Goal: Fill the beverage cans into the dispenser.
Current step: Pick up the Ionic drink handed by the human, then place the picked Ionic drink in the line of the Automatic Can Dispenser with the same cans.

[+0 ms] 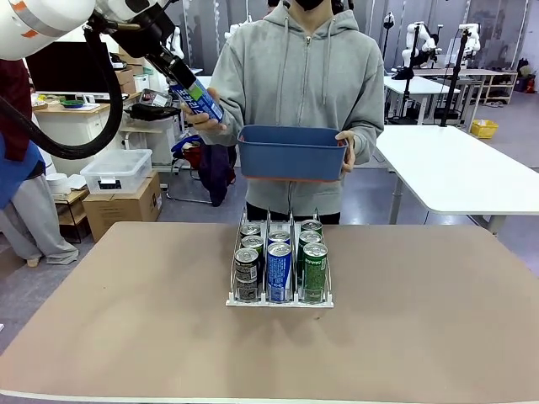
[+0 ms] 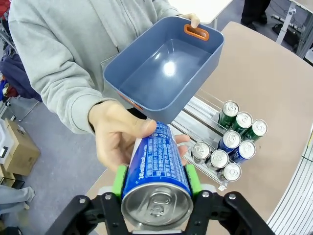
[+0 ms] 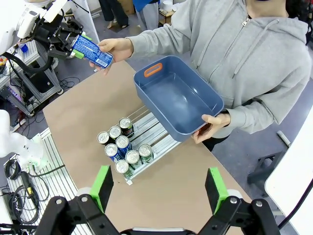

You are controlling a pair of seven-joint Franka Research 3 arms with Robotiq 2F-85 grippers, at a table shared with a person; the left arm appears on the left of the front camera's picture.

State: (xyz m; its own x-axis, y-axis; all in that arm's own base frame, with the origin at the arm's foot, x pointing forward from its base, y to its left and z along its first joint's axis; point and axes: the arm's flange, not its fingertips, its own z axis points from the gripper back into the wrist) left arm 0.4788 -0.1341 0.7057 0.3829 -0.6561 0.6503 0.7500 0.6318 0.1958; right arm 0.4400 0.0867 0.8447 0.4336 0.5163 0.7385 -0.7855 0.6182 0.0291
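Gripping a blue can (image 2: 157, 169) crosswise between its green pads (image 2: 119, 180), the left gripper (image 2: 156, 196) is closed on the can's upper body, silver top and pull tab toward the wrist camera. The can's blue label carries dense white lettering, too small to read. The person's hand (image 2: 117, 134) holds the same can from the far end, thumb across the label; in the front view this exchange sits high above the table's far left, beside the blue tub (image 1: 292, 151).

Dispenser (image 1: 280, 296): clear three-lane rack on the brown table (image 1: 421, 337), centre, near the person. Contents: eight cans, upright. Left lane, dark cans (image 1: 246, 273), label not readable; middle lane, blue cans (image 1: 279, 271) with white lettering; right lane, green cans (image 1: 314, 271). From above, the lanes hold three, two and three.

Blue tub: orange handles, interior bare, held tilted over the rack's far end by the person's other hand (image 3: 212, 123).

Right gripper (image 3: 159, 188): jaws spread wide, nothing between them, above the table's near side, well apart from the rack.
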